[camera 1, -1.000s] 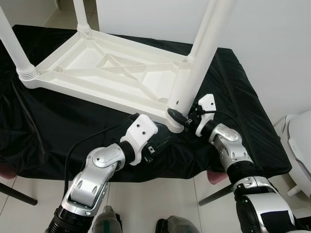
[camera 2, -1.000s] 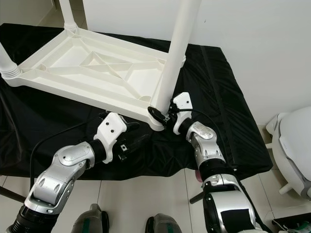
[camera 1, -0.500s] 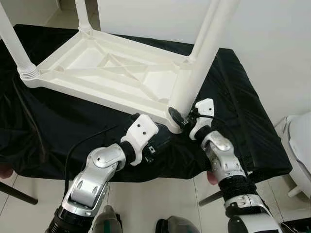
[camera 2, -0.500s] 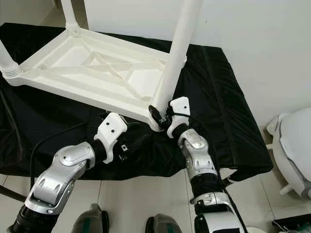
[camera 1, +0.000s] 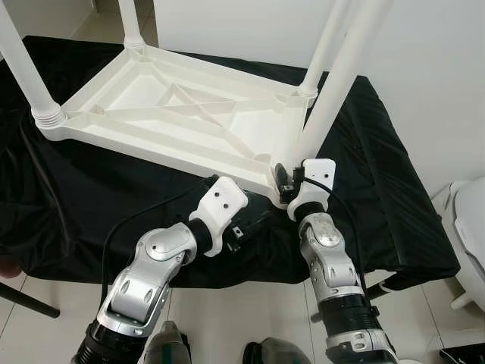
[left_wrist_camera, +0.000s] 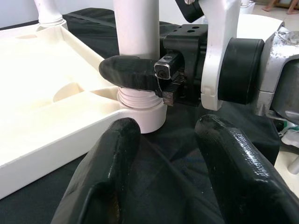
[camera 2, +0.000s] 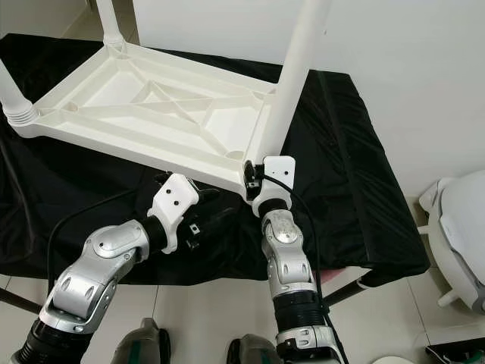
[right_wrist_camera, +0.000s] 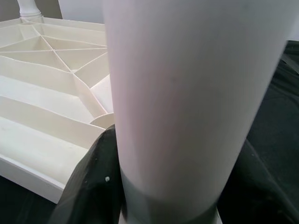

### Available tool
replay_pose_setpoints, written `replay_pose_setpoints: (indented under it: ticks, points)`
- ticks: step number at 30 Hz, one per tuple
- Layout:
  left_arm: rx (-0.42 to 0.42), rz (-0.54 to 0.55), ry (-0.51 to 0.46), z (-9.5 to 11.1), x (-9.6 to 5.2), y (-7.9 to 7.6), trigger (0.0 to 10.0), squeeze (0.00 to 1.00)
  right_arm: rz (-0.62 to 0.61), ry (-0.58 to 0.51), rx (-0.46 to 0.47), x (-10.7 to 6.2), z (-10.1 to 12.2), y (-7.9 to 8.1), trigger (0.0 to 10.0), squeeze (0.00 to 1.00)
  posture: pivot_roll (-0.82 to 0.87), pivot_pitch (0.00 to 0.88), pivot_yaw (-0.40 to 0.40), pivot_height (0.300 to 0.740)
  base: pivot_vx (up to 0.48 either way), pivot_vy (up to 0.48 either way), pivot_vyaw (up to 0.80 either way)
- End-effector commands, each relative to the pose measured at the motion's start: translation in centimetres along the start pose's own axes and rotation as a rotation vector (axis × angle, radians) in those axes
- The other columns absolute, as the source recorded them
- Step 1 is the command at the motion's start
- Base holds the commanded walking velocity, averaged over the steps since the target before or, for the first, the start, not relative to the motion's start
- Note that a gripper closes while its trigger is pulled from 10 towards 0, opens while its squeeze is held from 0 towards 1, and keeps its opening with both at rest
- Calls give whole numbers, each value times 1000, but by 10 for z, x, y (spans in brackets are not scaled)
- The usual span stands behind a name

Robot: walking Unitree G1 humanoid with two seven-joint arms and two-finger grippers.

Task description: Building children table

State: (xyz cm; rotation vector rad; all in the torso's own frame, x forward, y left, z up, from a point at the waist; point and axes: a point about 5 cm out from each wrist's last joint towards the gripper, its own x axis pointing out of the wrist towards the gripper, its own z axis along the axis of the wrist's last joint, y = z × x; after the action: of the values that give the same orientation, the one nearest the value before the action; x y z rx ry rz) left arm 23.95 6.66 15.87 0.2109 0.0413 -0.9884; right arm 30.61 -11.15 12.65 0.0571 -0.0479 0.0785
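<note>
I am seeing the white children's table [camera 1: 174, 114] lying upside down on the black-draped tabletop [camera 1: 68, 212], with three legs already standing in their corner sockets. My left gripper [left_wrist_camera: 163, 182] is idling just before the near edge, jaws spread wide and holding nothing. My right gripper [camera 1: 286, 180] is clamping the fourth leg [camera 1: 333, 98] at its base, right over the near corner socket; I judge seating this leg is the last step

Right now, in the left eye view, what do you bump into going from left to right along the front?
Left gripper → corner table leg with the right gripper shut on its base → black cloth → white thing at the edge.
</note>
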Motion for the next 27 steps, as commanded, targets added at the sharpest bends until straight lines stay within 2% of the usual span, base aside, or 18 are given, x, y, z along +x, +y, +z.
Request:
replay_pose_setpoints:
  ticks: [1, 2, 8, 12, 13, 15, 16, 17, 18, 22, 24, 27]
  points:
    - [5, 54, 1, 0, 1, 3, 10000, 0, -34, 42, -13, -5, -8, -4, 10000, 0, -36, 0, -98, 740, 0, 0, 0]
    - [6, 55, 1, 0, 1, 3, 10000, 0, -17, 36, -4, -5, -6, -2, 10000, 1000, -33, 0, -100, 740, 0, 0, 0]
    - [5, 59, 2, 0, 0, 3, 10000, 0, 62, -2, 11, -6, 1, -3, 10000, 1000, -33, 0, -100, 740, 0, 0, 0]
    - [6, 62, 0, 1, 0, 4, 10000, 0, 223, -9, 3, -5, 7, -12, 10000, 1000, -35, 1, -98, 740, 0, 0, 0]
    - [6, 63, -1, 1, 0, 4, 10000, 0, 276, -6, -8, -4, 7, -16, 10000, 349, -35, 1, -98, 740, 0, 0, 0]
    - [6, 63, -1, 1, 0, 4, 10000, 0, 276, -6, -8, -4, 7, -16, 10000, 349, -35, 1, -98, 740, 0, 0, 0]
    - [7, 62, -1, 1, 0, 4, 10000, 0, 340, 12, -14, -3, 6, -22, 10000, 0, -35, 1, -98, 740, 0, 0, 0]
    - [7, 62, -1, 1, 0, 4, 10000, 0, 340, 12, -14, -3, 6, -22, 10000, 0, -35, 1, -98, 740, 0, 0, 0]
    - [8, 59, -3, 2, 0, 5, 10000, 0, 447, 34, -28, -1, 4, -33, 10000, 0, -41, 5, -84, 740, 0, 0, 0]
    - [9, 57, -3, 2, 0, 5, 10000, 0, 494, 38, -42, 1, 3, -38, 10000, 0, -42, 5, -80, 740, 0, 0, 0]
    - [11, 52, -5, 3, 1, 5, 10000, 0, 561, 50, -75, 9, -1, -45, 10000, 0, -40, 5, -73, 740, 0, 0, 0]
    - [13, 49, -6, 4, 1, 6, 10000, 0, 602, 59, -88, 15, -3, -46, 10000, 0, -36, 6, -69, 740, 0, 0, 0]
